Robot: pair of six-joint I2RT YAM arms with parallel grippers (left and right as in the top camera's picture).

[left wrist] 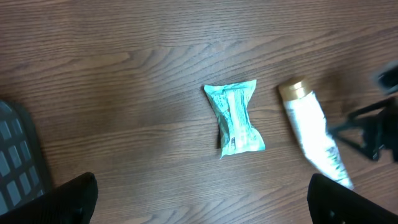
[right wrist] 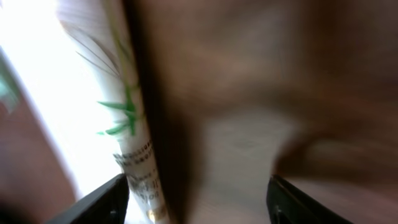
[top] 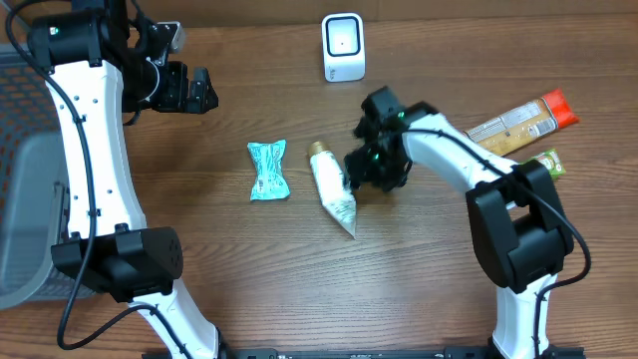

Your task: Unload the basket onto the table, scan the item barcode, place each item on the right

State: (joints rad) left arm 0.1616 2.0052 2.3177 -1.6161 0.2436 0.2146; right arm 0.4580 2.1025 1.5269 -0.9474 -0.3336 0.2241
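Your worktop (top: 249, 289) is dark wood grain, and both arms are over it.

Left arm (top: 95, 170): it reaches up the left side. Its end effector (top: 204, 92) is up near the far-left corner, well apart from every item. In the wrist view its fingers (left wrist: 71, 199) sit in the bottom corners, spread wide with only bare wood between them, so it is gripping nothing.

Right arm (top: 469, 165): it reaches in from the right. Its end effector (top: 357, 178) is low at the right flank of the white tube (top: 332, 187), about mid-length. In the wrist view the fingers (right wrist: 106, 200) are spread apart. The tube runs along the left one and the gap shows worktop, so the tube isn't clamped. The wrist frame is too blurred to tell whether that finger touches the tube.

Grey mesh basket (top: 25, 199): at the left edge.

Two snack wrappers on the right, well apart from the tube: a tan and orange bar (top: 523, 122), and a green one (top: 548, 162) just beside the right arm.

The white tube is your scan item. It lies flat near centre, with its gold cap (top: 318, 150) toward the far edge and its crimped end toward you, angled right.

Teal packet (top: 268, 171): flat, left of the tube, near but not touching it.

White scanner (top: 343, 47): upright at the far edge, beyond the tube and apart from it.
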